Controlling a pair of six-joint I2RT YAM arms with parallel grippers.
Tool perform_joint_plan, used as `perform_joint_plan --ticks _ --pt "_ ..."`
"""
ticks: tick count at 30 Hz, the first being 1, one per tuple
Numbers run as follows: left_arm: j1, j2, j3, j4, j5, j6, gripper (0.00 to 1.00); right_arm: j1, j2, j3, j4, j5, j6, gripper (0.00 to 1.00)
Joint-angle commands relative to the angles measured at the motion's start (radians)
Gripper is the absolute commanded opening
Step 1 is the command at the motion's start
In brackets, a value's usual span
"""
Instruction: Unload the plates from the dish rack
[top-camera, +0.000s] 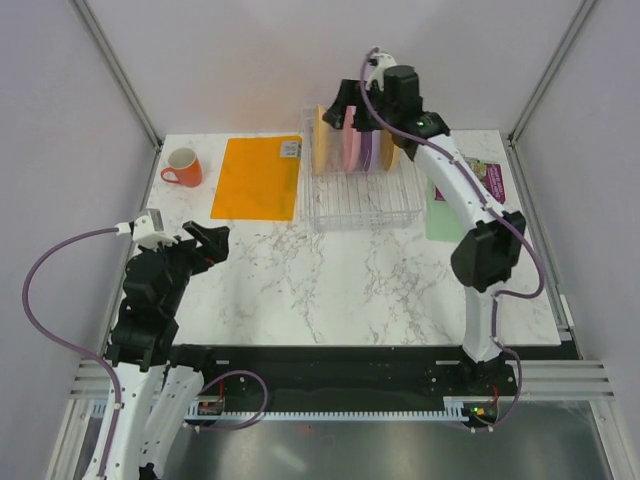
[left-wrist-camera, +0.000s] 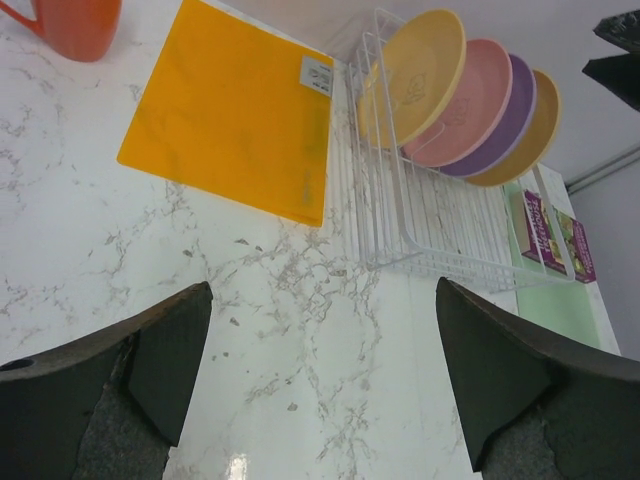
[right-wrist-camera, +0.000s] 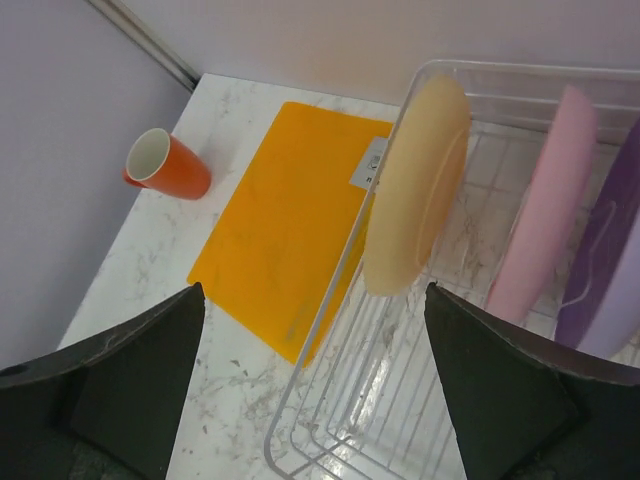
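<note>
Right wrist view: the right gripper (right-wrist-camera: 315, 400) hangs spread wide and empty over the far end of the dish rack (right-wrist-camera: 330, 330). The yellow-orange plate (right-wrist-camera: 420, 180) stands on edge between its fingers but nearer the right one. The pink plate (right-wrist-camera: 545, 200), purple plate (right-wrist-camera: 610, 250) and tan-orange plate (top-camera: 386, 150) stand upright in a row beside it, all four in the wire slots. The step in hand looks like reaching for the yellow-orange one. It would go best to shift slightly so the thin rim sits midway between the jaws, then come down on the top edge without nudging the pink neighbour. After a firm grip on the smooth plastic, lift straight up along the dividers until clear of the wall. The left gripper (left-wrist-camera: 325, 390) is also wide open, holding nothing, over the surface (left-wrist-camera: 300, 300) and well apart from the rack.
</note>
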Motion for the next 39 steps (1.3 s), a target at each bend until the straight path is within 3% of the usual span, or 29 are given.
perform_joint_plan --ticks 1,11,22,28,31,32,33,35,39 --pt "0.001 0.017 0.017 -0.020 -0.041 0.012 1.00 0.136 0.153 0.324 -0.292 0.369 -0.200 0.98" --pt "0.001 0.094 -0.012 -0.003 -0.079 -0.008 1.00 0.328 0.344 0.367 -0.133 0.901 -0.384 0.98" --pt "0.001 0.122 -0.042 0.021 -0.072 -0.024 1.00 0.329 0.480 0.421 0.065 1.045 -0.486 0.98" --pt "0.001 0.145 -0.068 0.049 -0.065 -0.026 1.00 0.288 0.494 0.413 0.125 0.951 -0.436 0.91" --pt "0.001 0.159 -0.077 0.056 -0.056 -0.026 1.00 0.271 0.509 0.416 0.144 0.903 -0.405 0.76" --pt "0.001 0.162 -0.081 0.061 -0.053 -0.027 1.00 0.266 0.512 0.418 0.145 0.883 -0.393 0.66" --pt "0.001 0.165 -0.083 0.063 -0.053 -0.027 1.00 0.254 0.515 0.410 0.150 0.866 -0.369 0.49" --pt "0.001 0.169 -0.088 0.070 -0.049 -0.029 0.99 0.246 0.517 0.410 0.157 0.819 -0.355 0.30" --pt "0.001 0.174 -0.091 0.073 -0.048 -0.026 0.99 0.240 0.512 0.401 0.183 0.797 -0.368 0.16"
